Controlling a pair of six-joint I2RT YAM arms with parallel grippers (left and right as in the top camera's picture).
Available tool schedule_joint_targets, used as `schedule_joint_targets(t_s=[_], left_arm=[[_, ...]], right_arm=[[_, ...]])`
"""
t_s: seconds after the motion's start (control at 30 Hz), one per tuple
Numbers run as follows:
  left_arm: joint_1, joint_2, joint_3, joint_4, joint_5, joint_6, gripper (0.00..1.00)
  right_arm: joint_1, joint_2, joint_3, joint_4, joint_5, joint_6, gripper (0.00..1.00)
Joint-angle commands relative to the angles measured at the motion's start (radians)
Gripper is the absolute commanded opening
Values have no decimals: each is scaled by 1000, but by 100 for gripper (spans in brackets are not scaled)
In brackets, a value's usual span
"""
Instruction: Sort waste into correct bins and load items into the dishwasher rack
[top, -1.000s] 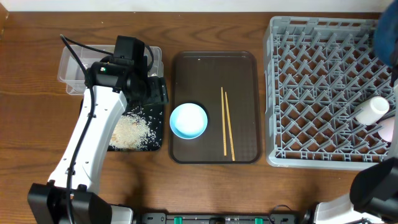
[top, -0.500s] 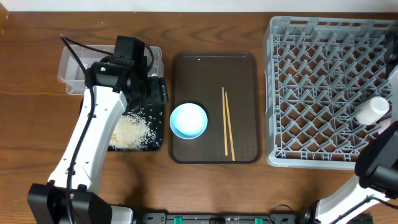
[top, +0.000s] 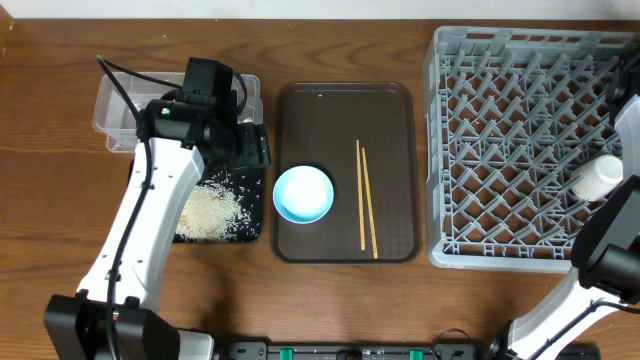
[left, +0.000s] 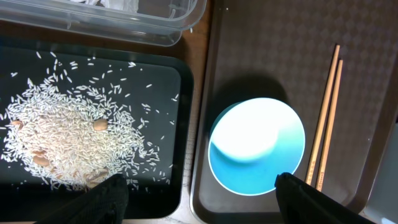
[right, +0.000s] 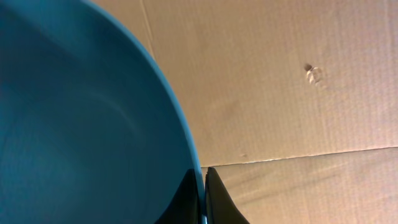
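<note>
My left gripper (top: 252, 146) hangs open over the seam between the black tray (top: 250, 232) and the brown serving tray, with nothing between its fingers (left: 106, 200). Loose white rice (left: 65, 143) lies heaped in the black tray. The light blue bowl (left: 256, 146) sits on the brown tray, two wooden chopsticks (left: 327, 118) to its right. A white cup (top: 598, 177) lies in the grey dishwasher rack (top: 500, 150). My right gripper (right: 203, 193) is shut on the rim of the dark blue plate (right: 81, 124), off the overhead view's right edge.
The clear container (left: 124, 22) with white tissue stands behind the black tray. The brown serving tray (top: 385, 110) lies between the bins and the rack. My right arm (top: 620, 220) crosses the rack's right edge. Cardboard (right: 292, 81) shows behind the plate.
The right arm has swung at the rack's right edge, and the dark blue plate has left the overhead view. The left arm has not moved.
</note>
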Motion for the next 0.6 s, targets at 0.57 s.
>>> schedule_joint_targets(t_s=[0.57], left_arm=[[0,5,-11,-3,-12,-2,79]], right_arm=[[97,5,0,-55,-86,190,36]])
